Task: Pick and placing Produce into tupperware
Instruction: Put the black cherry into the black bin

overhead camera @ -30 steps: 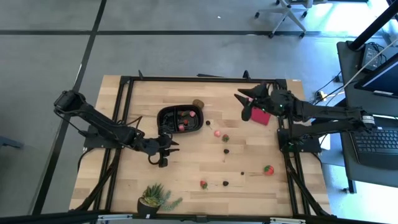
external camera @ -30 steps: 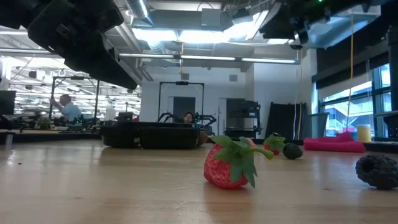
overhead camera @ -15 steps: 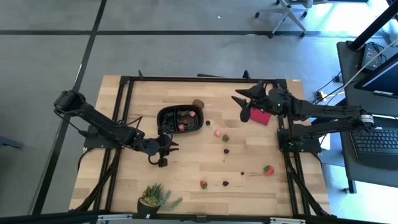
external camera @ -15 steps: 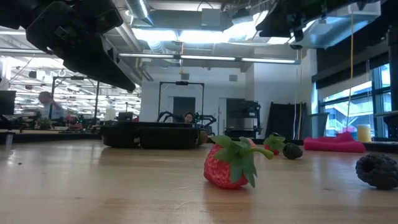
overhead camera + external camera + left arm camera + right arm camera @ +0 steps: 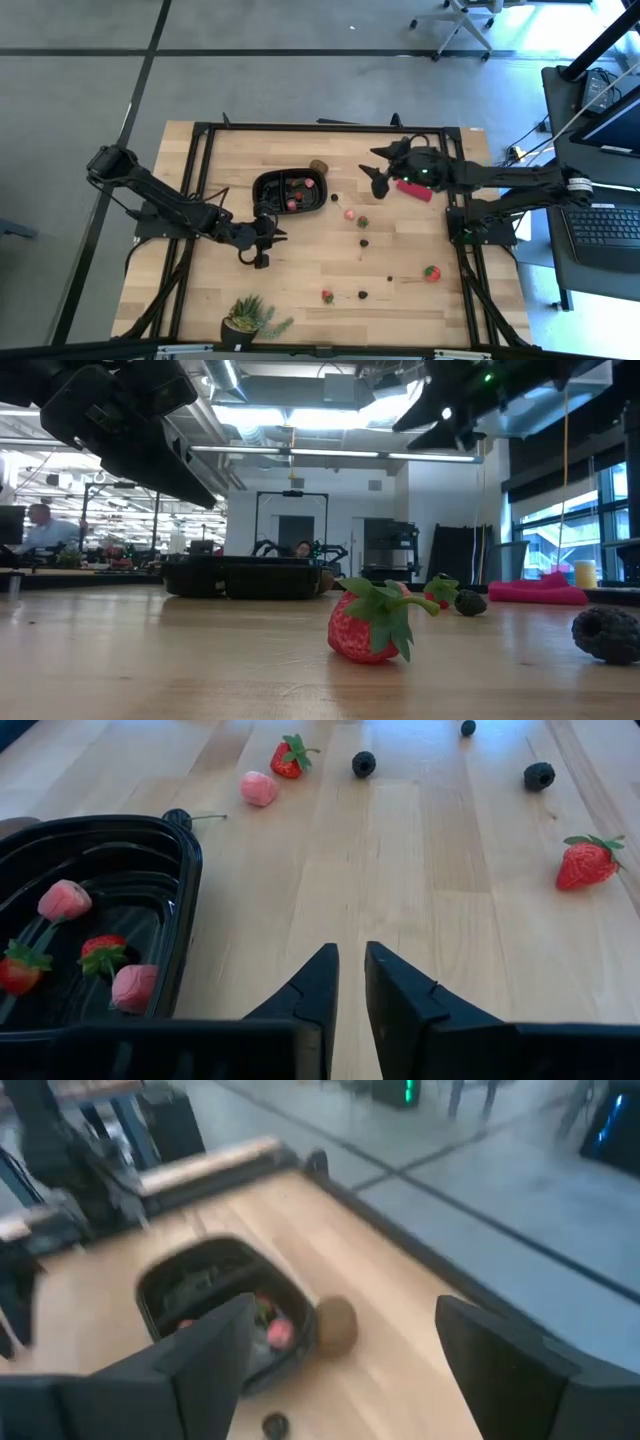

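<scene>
Your tupperware [image 5: 290, 191] lies on the counter [image 5: 300, 265] toward its far edge, left of the middle, with its long axis running side to side in the high view. From your left wrist view you can count four pieces inside it: two pink pieces [image 5: 64, 900] and two small strawberries [image 5: 103, 952], all in the right compartment. The brown round piece [image 5: 319, 167] sits just beside the tray's far right corner, touching or nearly touching the rim; you cannot tell which.

Loose produce spreads to the right of the tray and toward the near edge. In the high view you can make out a dark berry [image 5: 335, 198] by the tray's right end, a pink piece [image 5: 350, 213], a strawberry [image 5: 363, 222] with its green top, another dark berry [image 5: 364, 242], a tiny dark piece [image 5: 390, 279], a larger strawberry [image 5: 431, 271] far right, and near the front a strawberry [image 5: 327, 296] beside a dark berry [image 5: 362, 295]. That makes nine loose pieces with the brown one.

Your left hand [image 5: 263, 238] hangs low just in front of the tray, fingers [image 5: 318, 985] nearly together with a thin gap, holding nothing. Your right hand [image 5: 378, 170] is raised over the far right of the counter, fingers spread wide and empty, above open wood right of the brown piece. A red flat object [image 5: 415, 190] lies under that arm. A potted plant [image 5: 250, 318] stands at the near left edge.
</scene>
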Available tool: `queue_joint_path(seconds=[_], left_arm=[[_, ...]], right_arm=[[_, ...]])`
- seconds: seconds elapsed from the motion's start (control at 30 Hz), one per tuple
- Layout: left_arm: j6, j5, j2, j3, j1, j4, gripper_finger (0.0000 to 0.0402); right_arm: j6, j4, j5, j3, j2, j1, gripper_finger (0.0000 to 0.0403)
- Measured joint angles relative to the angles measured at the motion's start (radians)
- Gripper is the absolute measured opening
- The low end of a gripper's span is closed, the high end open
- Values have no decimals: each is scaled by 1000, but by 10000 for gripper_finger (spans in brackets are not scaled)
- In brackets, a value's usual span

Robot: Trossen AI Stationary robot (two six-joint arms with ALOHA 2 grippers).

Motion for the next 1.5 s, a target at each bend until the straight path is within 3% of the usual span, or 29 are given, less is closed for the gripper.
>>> queue_joint_path(seconds=[0.2,0.4,0.9,1.5], left_arm=[[0,0,0,0,0,0,35],[0,0,0,0,0,0,27],[-3,1,0,-1,0,-4,8],[-10,2,0,-1,0,-29,9]], right_arm=[[120,-5,-15,0,154,-4,303],[206,-24,-165,8,286,-22,293],[176,-381,-172,337,674,16,281],[208,-282,-160,352,840,71,281]])
